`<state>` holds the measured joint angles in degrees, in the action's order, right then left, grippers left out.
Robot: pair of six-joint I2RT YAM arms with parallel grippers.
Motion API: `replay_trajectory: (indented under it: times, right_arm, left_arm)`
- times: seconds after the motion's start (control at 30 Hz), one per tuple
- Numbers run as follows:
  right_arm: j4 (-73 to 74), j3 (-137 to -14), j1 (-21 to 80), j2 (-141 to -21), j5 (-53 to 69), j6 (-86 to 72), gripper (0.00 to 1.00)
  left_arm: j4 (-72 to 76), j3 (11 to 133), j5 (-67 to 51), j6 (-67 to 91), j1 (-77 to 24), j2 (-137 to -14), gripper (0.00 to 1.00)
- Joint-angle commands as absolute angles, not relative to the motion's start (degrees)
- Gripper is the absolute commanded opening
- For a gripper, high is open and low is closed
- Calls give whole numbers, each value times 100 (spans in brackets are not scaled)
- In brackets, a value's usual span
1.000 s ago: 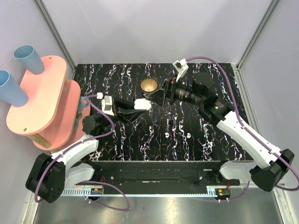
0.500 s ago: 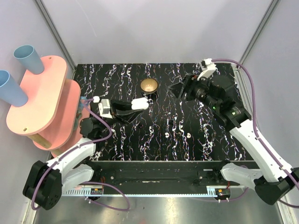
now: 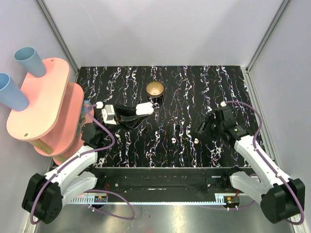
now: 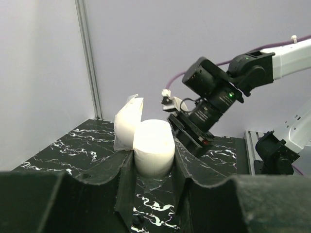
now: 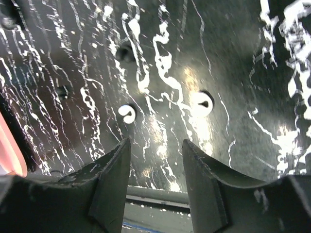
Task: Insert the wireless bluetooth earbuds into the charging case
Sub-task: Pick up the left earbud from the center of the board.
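The charging case (image 3: pixel 145 108) is a white pod with its lid (image 4: pixel 127 122) hinged up. My left gripper (image 3: pixel 141 110) is shut on the case body (image 4: pixel 153 145) and holds it well above the table, left of centre. Two white earbuds (image 3: pixel 174 140) (image 3: pixel 196 141) lie loose on the black marbled top near the front. My right gripper (image 3: pixel 198 131) hovers just above and right of them. In the right wrist view its jaws (image 5: pixel 155 144) stand open with nothing between, and both earbuds (image 5: pixel 127 112) (image 5: pixel 201 103) lie a little beyond the fingertips.
A brass bowl (image 3: pixel 155 89) sits behind the case. A pink two-tier stand (image 3: pixel 43 104) with two blue cups (image 3: pixel 28 60) stands off the table's left edge. The front rail (image 5: pixel 160 196) lies below my right fingertips. Grey walls close in the back and sides.
My right arm has drawn away from the case, swung right and toward the front, and come down over the earbuds with its jaws narrowing. The left gripper still holds the case, hardly moved.
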<state>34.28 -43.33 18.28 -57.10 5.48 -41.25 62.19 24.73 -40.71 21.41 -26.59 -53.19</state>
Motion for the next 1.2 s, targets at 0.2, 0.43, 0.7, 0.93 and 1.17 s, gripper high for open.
replay_trajectory:
  times: [0.2, 0.43, 0.7, 0.93, 1.17]
  right_arm:
    - [3410, -3604, 1758, -5440, 396, -5018, 48]
    - [2595, -3244, 1644, -5870, 396, -5159, 41]
    - [2119, -3138, 1477, -6451, 510, -5124, 36]
    - [2066, -2997, 1424, -6530, 413, -5063, 35]
    - [1960, -3006, 1424, -6802, 466, -4931, 34]
  left_arm:
    - [6477, 2549, -4060, 2092, -2672, -5317, 0]
    - [6487, 2479, -4008, 2136, -2672, -5230, 0]
    - [6363, 2470, -3990, 2083, -2672, -5142, 0]
    - [6284, 2479, -3973, 2065, -2672, -5168, 0]
    - [6284, 2549, -4008, 2083, -2681, -5291, 0]
